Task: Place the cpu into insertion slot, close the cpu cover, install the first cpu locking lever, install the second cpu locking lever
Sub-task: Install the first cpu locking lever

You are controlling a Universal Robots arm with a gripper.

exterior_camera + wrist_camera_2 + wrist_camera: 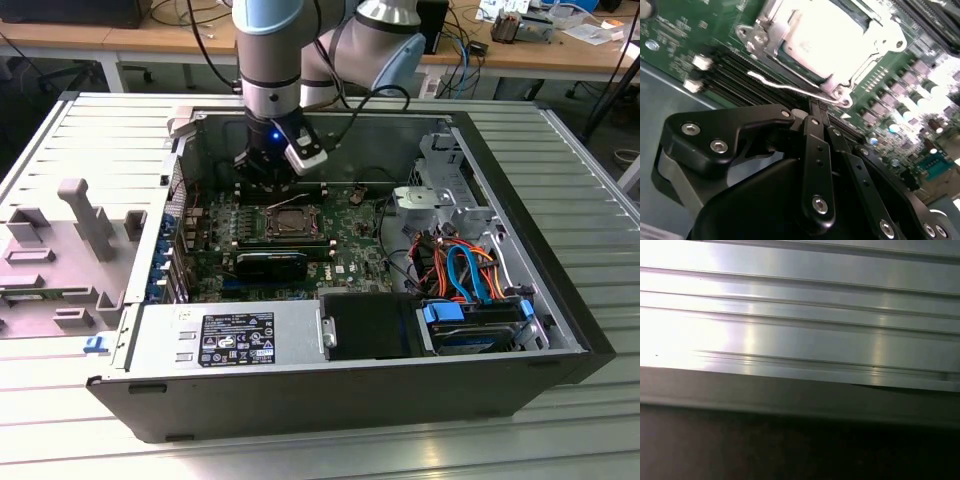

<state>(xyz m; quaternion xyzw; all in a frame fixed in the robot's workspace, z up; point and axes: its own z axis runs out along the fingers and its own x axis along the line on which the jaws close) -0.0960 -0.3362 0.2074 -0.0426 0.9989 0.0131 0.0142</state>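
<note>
Arm segments in pale blue and silver are reaching down from the far side into the open black computer case [350,395], with the wrist pointing almost straight down. The black gripper [268,168] is hanging just above the far edge of the green circuit board [350,225], beside the square insertion slot with its silvery metal rim [290,222]. In the second wrist view the gripper's black linkage [815,150] is drawn together to a narrow stance with nothing visibly between its tips. The thin silvery metal cpu cover [840,42] is lying flat over the slot, and the dull silver-grey cpu [805,47] is showing through its window. A thin wire locking lever [785,87] is running along the cover's edge. The case is resting on a ribbed aluminium counter [580,180].
</note>
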